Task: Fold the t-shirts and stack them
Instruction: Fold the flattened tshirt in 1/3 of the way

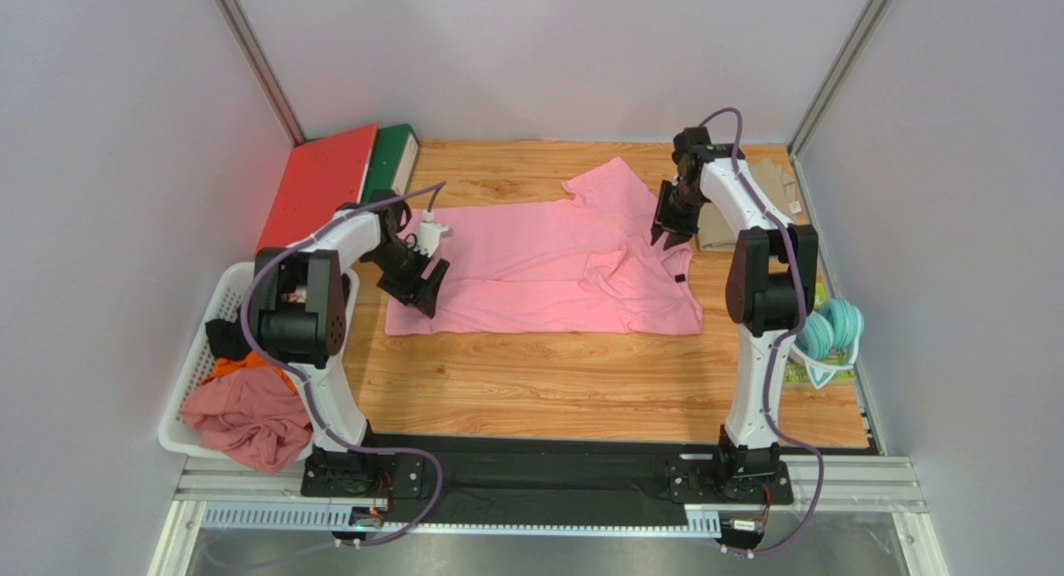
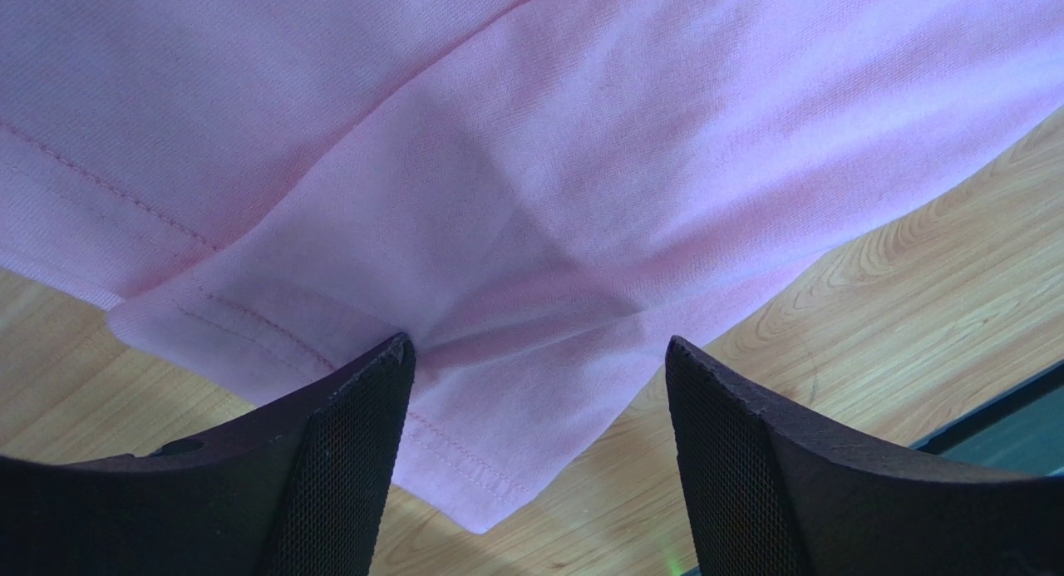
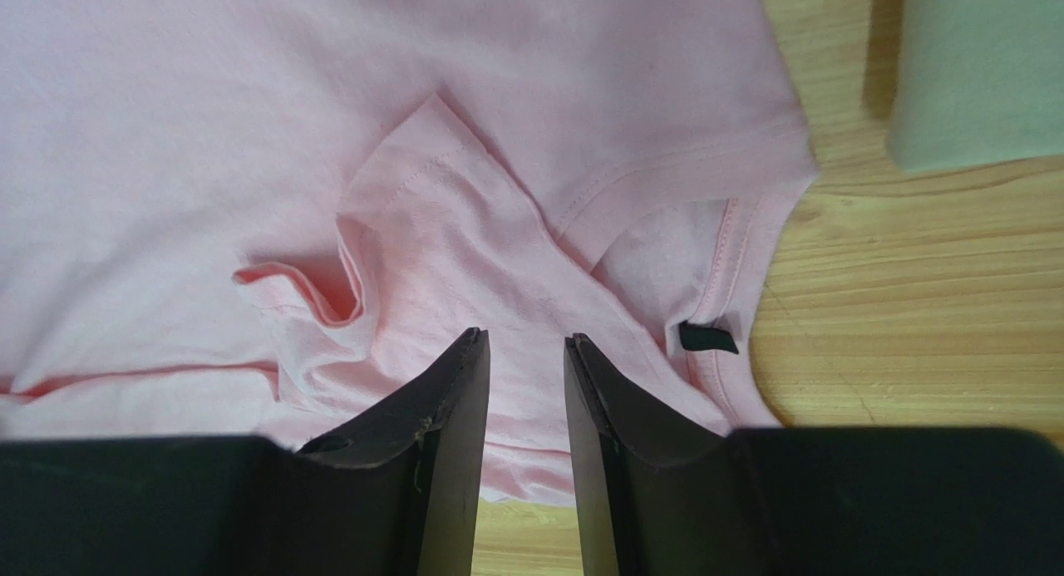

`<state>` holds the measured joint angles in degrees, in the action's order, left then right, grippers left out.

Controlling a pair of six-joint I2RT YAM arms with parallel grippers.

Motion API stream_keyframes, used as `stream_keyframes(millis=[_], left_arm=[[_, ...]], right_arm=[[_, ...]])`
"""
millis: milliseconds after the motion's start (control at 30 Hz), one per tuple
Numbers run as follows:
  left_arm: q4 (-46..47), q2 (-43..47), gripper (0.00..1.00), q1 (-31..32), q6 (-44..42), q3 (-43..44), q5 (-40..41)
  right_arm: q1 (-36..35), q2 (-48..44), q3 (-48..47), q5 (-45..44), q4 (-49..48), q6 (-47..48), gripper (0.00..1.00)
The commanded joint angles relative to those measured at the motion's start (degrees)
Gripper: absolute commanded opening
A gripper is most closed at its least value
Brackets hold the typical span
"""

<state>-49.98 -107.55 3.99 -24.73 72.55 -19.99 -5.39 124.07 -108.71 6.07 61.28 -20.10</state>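
Note:
A light pink t-shirt (image 1: 550,267) lies spread on the wooden table, with a sleeve folded over near its right end. My left gripper (image 1: 421,289) hangs over the shirt's left hem corner (image 2: 500,501). It is wide open (image 2: 537,352), and its left fingertip (image 2: 394,352) is close to or touching the cloth. My right gripper (image 1: 665,231) hovers over the shirt's collar end, its jaws a narrow gap apart (image 3: 525,339) with nothing between them. The dark neck label (image 3: 708,338) shows just right of them. A folded khaki-beige t-shirt (image 1: 772,187) lies at the back right, its corner (image 3: 987,65) also in the right wrist view.
A white basket (image 1: 197,374) holding crumpled reddish clothes (image 1: 250,420) stands at the left edge. Red (image 1: 319,183) and green (image 1: 395,156) flat boxes lie at the back left. A teal object (image 1: 831,331) sits by the right edge. Bare wood (image 1: 562,383) lies in front of the shirt.

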Motion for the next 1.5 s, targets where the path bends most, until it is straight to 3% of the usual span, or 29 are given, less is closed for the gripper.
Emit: stream_keyframes(millis=[0, 100, 233, 433, 833, 1033, 1200, 1367, 1467], left_arm=[[-1.4, -1.2, 0.8, -0.5, -1.5, 1.3, 0.8], [-1.5, -0.9, 0.8, -0.5, -1.7, 1.4, 0.9], [-1.4, -1.1, 0.81, -0.5, -1.8, 1.4, 0.8], [-1.4, -1.2, 0.8, -0.5, -1.9, 1.9, 1.2], [-1.4, -0.6, 0.81, -0.5, -2.2, 1.8, 1.5], [-1.0, 0.1, 0.81, -0.5, -2.7, 0.8, 2.1], [-1.0, 0.7, 0.81, -0.5, -3.2, 0.4, 2.8], [-0.8, 0.7, 0.81, -0.5, -3.5, 0.3, 2.8], [-0.9, 0.6, 0.81, -0.5, -3.5, 0.7, 2.6]], right_arm=[[-1.0, -1.6, 2.4, 1.0, -1.2, 0.0, 0.34], [-1.2, -0.7, 3.1, 0.7, -1.1, 0.0, 0.34], [-3.0, -0.7, 4.2, 10.0, -3.8, 0.3, 0.33], [-4.8, 3.9, 1.7, 14.3, -3.5, -0.8, 0.32], [-5.3, 14.2, -10.7, 13.3, -2.1, -3.2, 0.27], [-3.3, 15.5, -14.7, 11.5, -2.2, -4.0, 0.31], [-2.5, 8.6, -8.6, 6.3, -2.4, -3.6, 0.46], [-2.5, -3.2, 4.5, -8.3, -4.7, -5.6, 0.44], [-2.4, -9.7, 12.9, -12.6, -5.6, -7.1, 0.41]])
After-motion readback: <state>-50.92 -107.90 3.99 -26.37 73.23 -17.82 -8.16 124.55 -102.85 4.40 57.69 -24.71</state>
